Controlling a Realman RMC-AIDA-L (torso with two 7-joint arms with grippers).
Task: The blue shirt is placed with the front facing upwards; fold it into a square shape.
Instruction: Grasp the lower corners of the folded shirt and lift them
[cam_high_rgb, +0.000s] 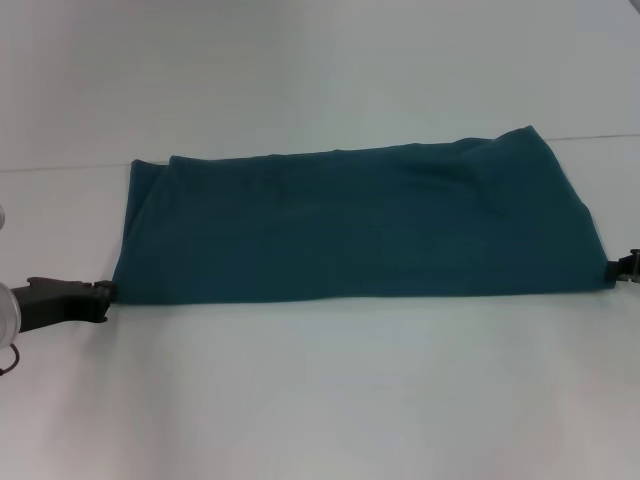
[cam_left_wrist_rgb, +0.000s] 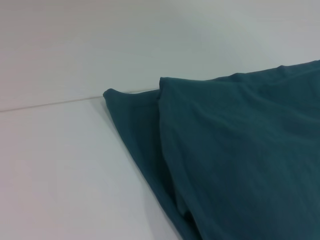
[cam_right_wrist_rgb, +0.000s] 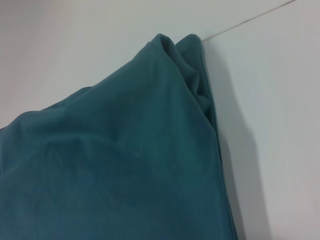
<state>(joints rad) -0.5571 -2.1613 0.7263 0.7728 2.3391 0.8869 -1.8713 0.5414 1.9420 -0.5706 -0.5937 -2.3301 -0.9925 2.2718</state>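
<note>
1. Teal cotton: one blue shirt, lying as a long folded band across the white table, plain side up.
2. Grippers, two: left gripper and right gripper at the band's near corners; both shut, pinching the cloth.
3. Step judged: lengthwise fold made; next, fold end over end into a square.

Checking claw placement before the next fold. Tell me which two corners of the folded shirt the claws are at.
The two near corners: left claw at the blue shirt near-left corner, right claw at its near-right. The far corners lie free on the table.
</note>
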